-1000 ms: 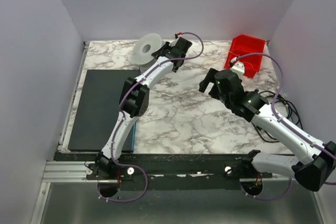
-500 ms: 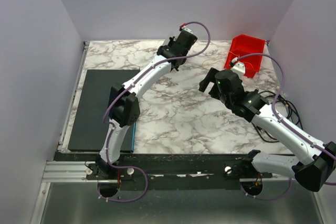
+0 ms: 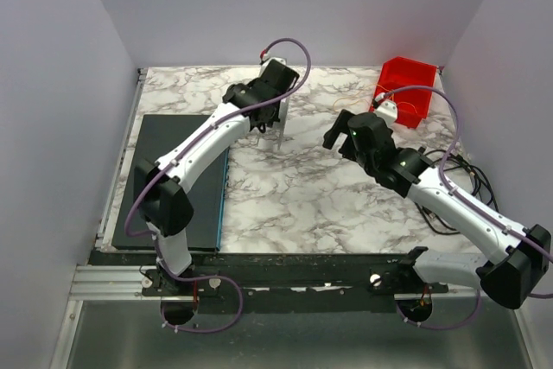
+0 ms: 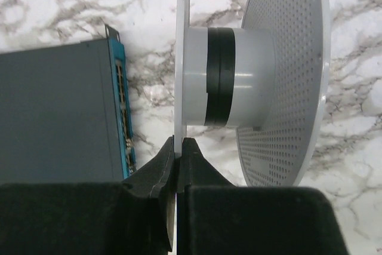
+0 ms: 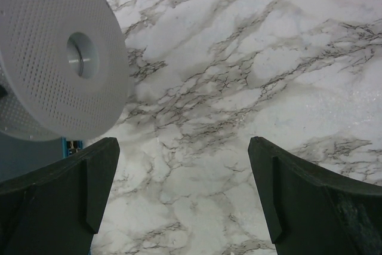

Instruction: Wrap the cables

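The left fingers were pinched tight on the thin edge of one flange of a white reel, holding it on edge above the marble bench. Both flanges stood upright. The flange away from the fingers was peppered with small holes, and the hub between the two was pale grey with a black band around it. From overhead the reel showed almost edge-on, near the far middle of the bench. Just beside it lay a dark grey flat metal device, like a network switch, with a blue-green front.

The right fingers were spread wide with nothing between them, hovering over bare marble and facing the reel's pierced flange.

The cables showed only as hair-fine orange-tan strands at the near left corner of the red bin, in the far right of the bench. They were well apart from the reel (and too thin for me to trace their run). Thicker black cords trailed at the right edge.
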Tool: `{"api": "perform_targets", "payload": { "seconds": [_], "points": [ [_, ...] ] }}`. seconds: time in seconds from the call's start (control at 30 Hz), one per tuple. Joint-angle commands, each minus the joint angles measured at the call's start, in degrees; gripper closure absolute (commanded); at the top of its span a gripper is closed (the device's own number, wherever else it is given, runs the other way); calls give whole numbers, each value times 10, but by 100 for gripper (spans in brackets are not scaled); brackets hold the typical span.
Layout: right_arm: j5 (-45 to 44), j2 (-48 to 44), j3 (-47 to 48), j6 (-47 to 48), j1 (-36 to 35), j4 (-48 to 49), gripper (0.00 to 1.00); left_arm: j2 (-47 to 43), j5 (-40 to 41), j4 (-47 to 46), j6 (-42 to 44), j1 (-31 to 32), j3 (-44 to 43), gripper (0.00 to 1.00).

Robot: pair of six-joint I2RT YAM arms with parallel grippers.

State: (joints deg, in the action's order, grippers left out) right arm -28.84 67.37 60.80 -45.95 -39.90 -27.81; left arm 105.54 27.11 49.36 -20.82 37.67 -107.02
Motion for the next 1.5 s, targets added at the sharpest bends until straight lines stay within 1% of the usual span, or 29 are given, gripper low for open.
{"api": "perform_targets", "payload": {
  "seconds": [0.0, 0.13, 0.33, 0.53, 0.77, 0.87, 0.93, 1.03, 1.07, 1.2, 1.4, 1.47],
  "points": [
    [8, 19, -5, 4, 4, 21, 0, -88, -32, -32, -102, 17, 93, 100],
    [13, 35, -3, 2, 4, 24, 0, -122, 26, -23, -170, 53, 151, 100],
    [5, 39, -14, -4, 3, 26, 0, -163, 60, -44, -238, 98, 232, 100],
    [10, 34, -28, -5, 4, 26, 0, -167, 88, -43, -266, 116, 258, 100],
    [13, 35, -32, -1, 4, 25, 0, -176, 102, -64, -270, 129, 286, 99],
    [13, 35, -32, 2, 4, 24, 0, -181, 103, -70, -271, 131, 298, 92],
    [12, 35, -30, 4, 4, 23, 0, -184, 105, -72, -271, 133, 301, 85],
    [10, 34, -28, 5, 4, 22, 0, -189, 109, -73, -272, 134, 307, 80],
    [9, 33, -26, 6, 4, 22, 0, -190, 109, -75, -272, 134, 310, 75],
    [5, 37, -17, 10, 4, 22, 0, -199, 109, -84, -269, 134, 320, 66],
    [-15, 61, 36, 13, 4, 3, 0, -213, 112, -93, -252, 134, 321, 52],
    [-36, 78, 65, 21, 3, -11, 0, -220, 111, -99, -244, 134, 323, 50]
  ]
}}
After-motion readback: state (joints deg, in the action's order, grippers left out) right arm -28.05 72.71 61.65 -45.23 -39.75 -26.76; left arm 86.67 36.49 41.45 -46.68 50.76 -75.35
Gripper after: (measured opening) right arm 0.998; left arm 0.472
